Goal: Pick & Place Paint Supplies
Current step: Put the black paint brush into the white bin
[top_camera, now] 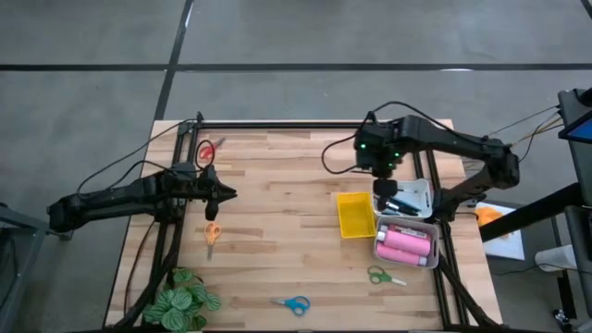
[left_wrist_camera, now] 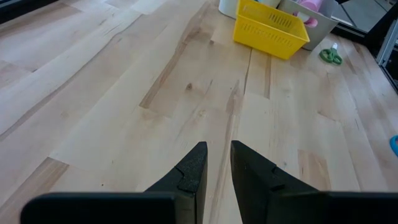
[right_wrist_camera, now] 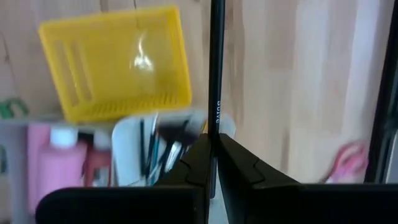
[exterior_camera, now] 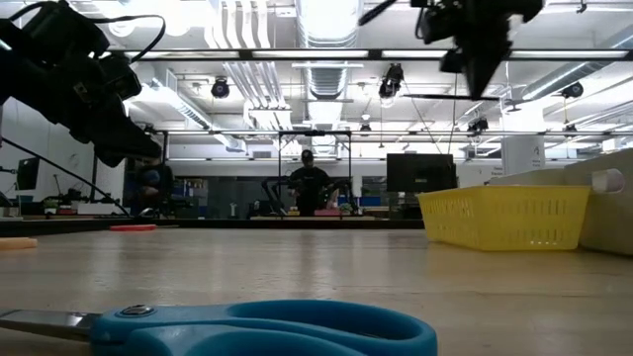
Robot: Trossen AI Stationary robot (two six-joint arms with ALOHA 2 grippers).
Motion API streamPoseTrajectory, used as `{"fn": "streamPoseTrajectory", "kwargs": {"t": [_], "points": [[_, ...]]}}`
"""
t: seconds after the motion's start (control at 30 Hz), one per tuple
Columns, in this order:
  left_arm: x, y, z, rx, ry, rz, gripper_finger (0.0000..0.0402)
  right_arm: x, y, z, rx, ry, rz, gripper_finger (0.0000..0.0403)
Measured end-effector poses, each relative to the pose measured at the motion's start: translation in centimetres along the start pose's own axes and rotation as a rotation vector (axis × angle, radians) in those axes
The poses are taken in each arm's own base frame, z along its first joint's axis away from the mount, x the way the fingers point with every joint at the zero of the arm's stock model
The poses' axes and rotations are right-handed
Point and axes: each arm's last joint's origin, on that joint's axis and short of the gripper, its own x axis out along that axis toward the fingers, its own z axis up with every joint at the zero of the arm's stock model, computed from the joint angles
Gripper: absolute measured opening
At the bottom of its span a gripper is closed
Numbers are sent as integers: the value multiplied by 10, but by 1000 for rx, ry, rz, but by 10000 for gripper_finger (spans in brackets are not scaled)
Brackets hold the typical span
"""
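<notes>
A: High view entry. The right gripper (top_camera: 382, 192) sat right of centre in the frame, above the white tray (top_camera: 421, 191) and just right of the yellow tray (top_camera: 355, 215). What did the right wrist view give?

B: Its fingers were pinched together on a thin black brush (right_wrist_camera: 215, 68), which ran straight up the middle of that picture (the handle carried small print I could not read). Behind it, more brushes (right_wrist_camera: 163, 149) lay in the white tray, with pink bottles (right_wrist_camera: 53, 168) at lower left.

A: Confirmed. Pink bottles (top_camera: 404, 244) filled the grey bin at lower right of the high view. Left arm?

B: The left gripper (top_camera: 228, 193) hovered left of centre, above bare wood. In the left wrist view its fingers (left_wrist_camera: 193, 171) stood a narrow slot apart, with nothing between them.

A: Loose items: orange scissors (top_camera: 212, 233) just below the left gripper, red scissors (top_camera: 207, 150) at upper left, green scissors (top_camera: 384, 276) below the bin, blue scissors (top_camera: 293, 303) at bottom centre.

B: The blue pair filled the low view's foreground.
</notes>
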Motion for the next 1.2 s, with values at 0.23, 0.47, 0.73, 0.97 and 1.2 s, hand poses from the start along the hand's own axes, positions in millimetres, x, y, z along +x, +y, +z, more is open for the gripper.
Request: {"fn": "streamPoseTrajectory", "kwargs": {"t": [0.23, 0.47, 0.73, 0.97, 1.2], "points": [[0, 0, 0, 0, 0, 0, 72, -7, 6, -36, 97, 92, -4, 17], [0, 0, 0, 0, 0, 0, 72, 9, 18, -73, 204, 132, -2, 17], [0, 0, 0, 0, 0, 0, 72, 39, 37, -106, 276, 152, 15, 17], [0, 0, 0, 0, 0, 0, 72, 72, 46, -112, 324, 154, 11, 17], [0, 0, 0, 0, -1, -1, 72, 107, 48, -112, 324, 193, 4, 17]]}}
